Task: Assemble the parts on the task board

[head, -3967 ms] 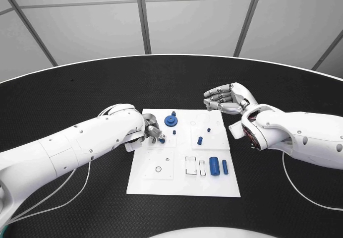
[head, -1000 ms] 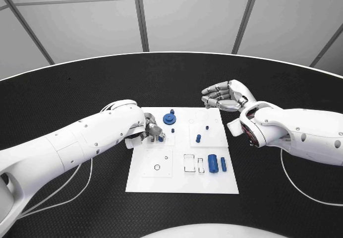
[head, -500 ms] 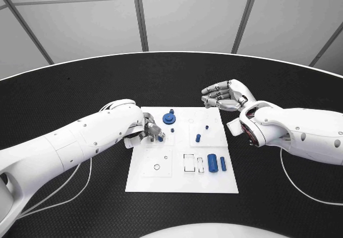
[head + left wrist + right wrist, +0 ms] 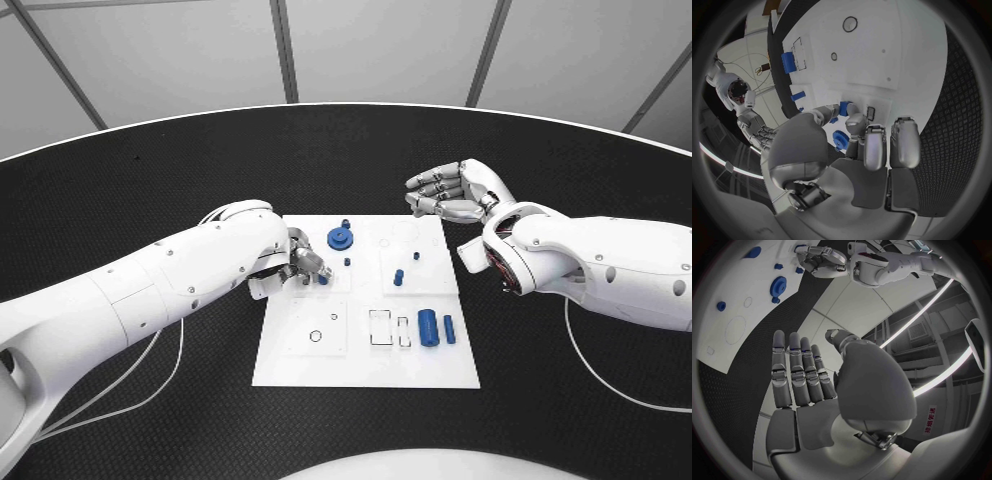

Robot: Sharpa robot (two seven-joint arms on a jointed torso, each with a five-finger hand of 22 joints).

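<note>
Nearest, a large blue cylinder (image 4: 428, 327) lies lengthwise on the task board (image 4: 433, 375). A small blue part (image 4: 844, 108) is pinched upright over the board's left side by the left robot hand (image 4: 303, 262). Beyond, the right robot hand (image 4: 454, 193) is held empty, fingers half curled, over the bench (image 4: 144, 180).

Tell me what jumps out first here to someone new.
The white board mid-table, dotted with blue parts: a gear near its far edge, a cylinder toward the near right. The left robot hand is down on the board's left side, fingertips at a small blue part. The right robot hand hovers half curled beyond the far right corner.
</note>
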